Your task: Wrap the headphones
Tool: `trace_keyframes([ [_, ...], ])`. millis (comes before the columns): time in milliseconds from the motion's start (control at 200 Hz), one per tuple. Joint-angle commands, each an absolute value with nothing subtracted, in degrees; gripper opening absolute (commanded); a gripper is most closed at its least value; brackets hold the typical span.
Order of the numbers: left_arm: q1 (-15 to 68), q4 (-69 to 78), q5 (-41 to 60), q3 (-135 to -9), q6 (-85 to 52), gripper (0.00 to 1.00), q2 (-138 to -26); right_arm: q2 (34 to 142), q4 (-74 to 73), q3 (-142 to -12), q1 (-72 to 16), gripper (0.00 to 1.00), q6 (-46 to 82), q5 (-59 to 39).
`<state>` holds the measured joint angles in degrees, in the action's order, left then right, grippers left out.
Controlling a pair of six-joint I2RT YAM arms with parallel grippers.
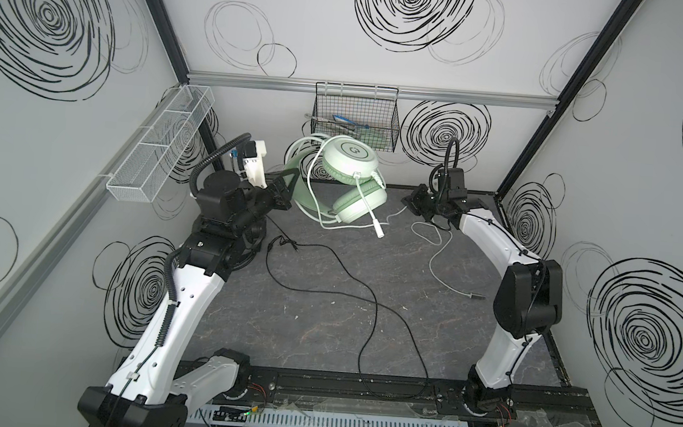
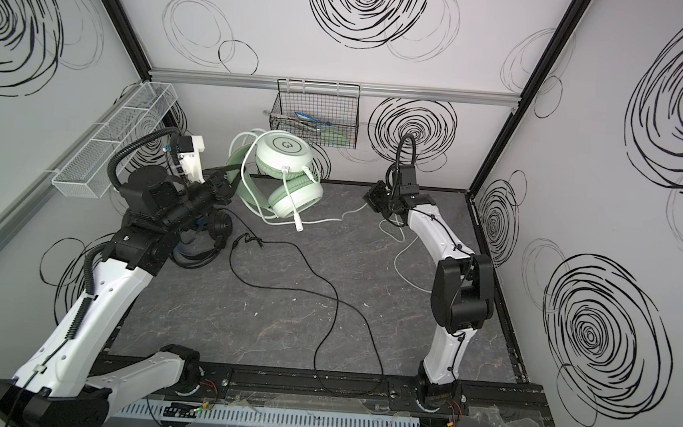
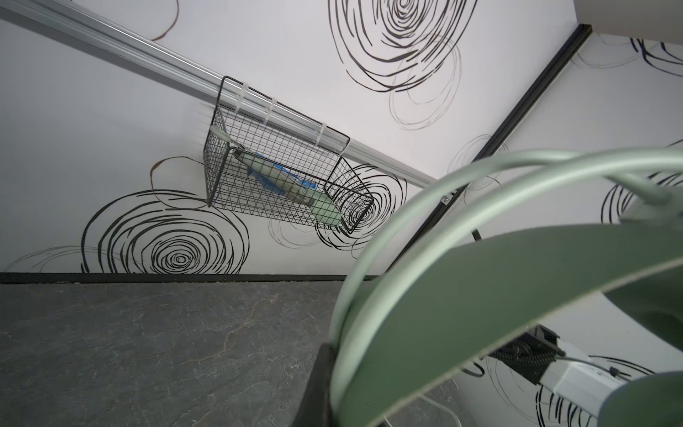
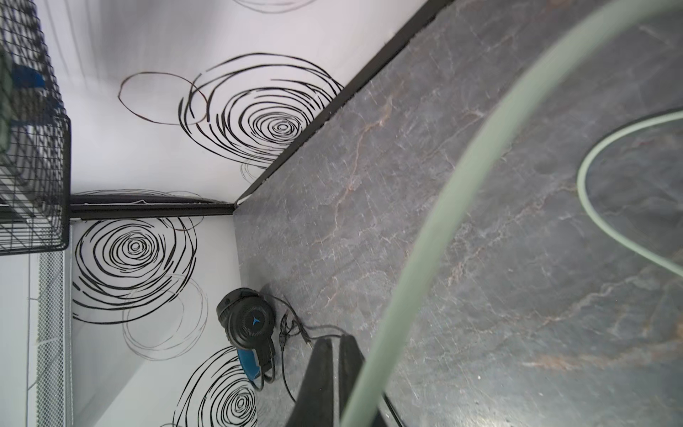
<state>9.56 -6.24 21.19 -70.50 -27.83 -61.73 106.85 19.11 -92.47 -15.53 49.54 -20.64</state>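
Headphones, two: green headset [image 1: 350, 163] tilted up at the back of the table [image 1: 321, 338], band leftward, mic pointing forward; black headset [image 2: 204, 237] lay under the left arm. White cord [image 1: 436, 263] and black cord [image 1: 366, 304] trailed loose. Left gripper [image 1: 287, 187] clamped the green band; right gripper [image 1: 411, 201] closed narrow by the white cord, hold unclear. One basket [image 1: 355, 119] hung behind

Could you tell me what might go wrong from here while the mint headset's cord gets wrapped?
1. The mint headset is held by the left pincer at its headband alone; it may swing or slip.
2. Slack loops of the white cord lie beside the right arm and could snag it.
3. The black cord sprawls mid-table and might get dragged in.
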Motion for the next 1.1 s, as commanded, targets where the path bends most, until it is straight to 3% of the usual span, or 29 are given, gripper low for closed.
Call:
trace_keyframes([
  [0,11.34,-4.00,27.48,-70.05,-24.89,0.00,-60.15,107.85,25.08,-97.70,-15.97,0.00,47.91,-15.58],
  [255,15.71,-11.08,25.07,-66.53,-18.31,0.00,-60.62,103.14,24.24,-107.05,-16.47,0.00,36.58,-4.44],
  [445,19.73,-15.18,21.41,-66.39,-14.68,0.00,-62.55,105.16,28.80,-118.68,-18.07,0.00,28.39,-1.50],
  [620,22.31,-16.79,17.70,-65.54,-12.92,0.00,-63.53,104.05,24.83,-121.14,-20.48,0.00,23.27,-0.35],
  [780,21.57,-10.18,18.90,-62.77,-17.55,0.00,-61.06,106.61,30.22,-128.70,-22.15,0.00,19.04,0.01],
  [1096,24.22,3.98,7.03,-56.45,-19.09,0.00,-52.12,101.64,33.20,-123.82,-25.74,0.00,12.78,11.05],
])
